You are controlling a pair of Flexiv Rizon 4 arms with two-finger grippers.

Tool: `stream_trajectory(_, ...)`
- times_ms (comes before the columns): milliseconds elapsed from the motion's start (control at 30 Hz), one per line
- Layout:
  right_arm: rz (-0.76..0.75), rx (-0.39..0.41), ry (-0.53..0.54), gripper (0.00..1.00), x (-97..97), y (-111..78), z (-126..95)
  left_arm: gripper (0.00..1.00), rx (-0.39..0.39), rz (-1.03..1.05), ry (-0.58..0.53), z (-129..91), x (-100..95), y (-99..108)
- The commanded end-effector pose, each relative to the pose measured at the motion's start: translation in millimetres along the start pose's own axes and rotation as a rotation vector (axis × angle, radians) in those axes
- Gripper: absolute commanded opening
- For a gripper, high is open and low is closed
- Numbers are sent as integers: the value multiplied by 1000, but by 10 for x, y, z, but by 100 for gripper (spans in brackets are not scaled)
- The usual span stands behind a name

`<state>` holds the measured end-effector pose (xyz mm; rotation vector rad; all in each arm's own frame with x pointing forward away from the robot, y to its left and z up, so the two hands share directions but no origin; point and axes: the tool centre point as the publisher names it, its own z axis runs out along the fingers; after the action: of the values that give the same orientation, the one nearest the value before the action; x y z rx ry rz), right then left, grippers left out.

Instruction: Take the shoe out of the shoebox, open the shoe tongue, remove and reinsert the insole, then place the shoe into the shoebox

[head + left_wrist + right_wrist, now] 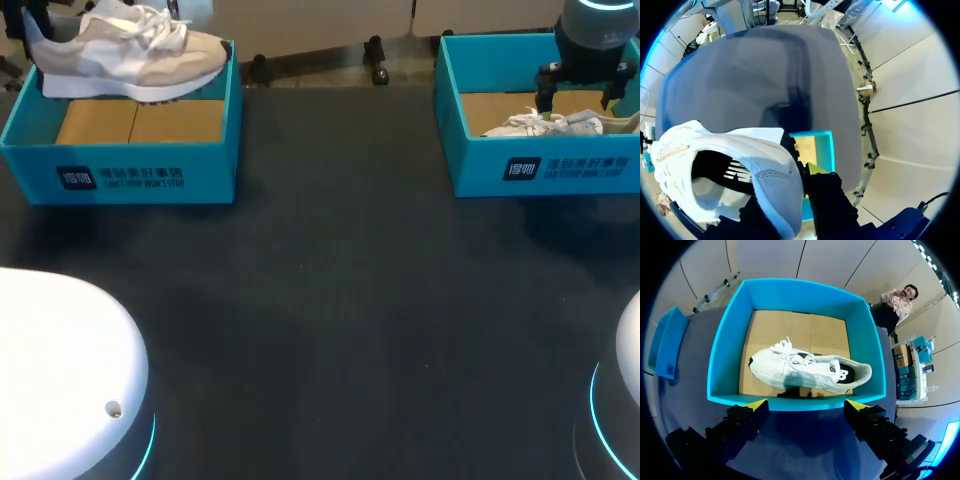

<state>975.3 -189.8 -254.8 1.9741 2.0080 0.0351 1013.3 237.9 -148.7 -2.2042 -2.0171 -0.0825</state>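
Bearing left shoebox [120, 175] and right shoebox [560, 170], a dark matte tabletop [340, 300].

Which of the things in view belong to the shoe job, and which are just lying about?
Job:
- beige shoe, held at the heel by the left arm's fingers above the left shoebox
- white shoe, lying in the right shoebox
- right arm's fingers, open above that box

Lying about:
- only the black table, the work surface

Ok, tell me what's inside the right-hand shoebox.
The shoebox holds one white shoe lying on its brown cardboard floor. The floor beneath the shoe is covered.
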Motion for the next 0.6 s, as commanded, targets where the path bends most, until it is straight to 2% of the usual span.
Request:
stream_trajectory(33,1,-2,0,100,1,-8,1,0,-32,4,14,-50,-117,-299)
stream_trajectory(600,1,-2,0,100,1,-8,1,0,15,87,28,-60,-550,-976)
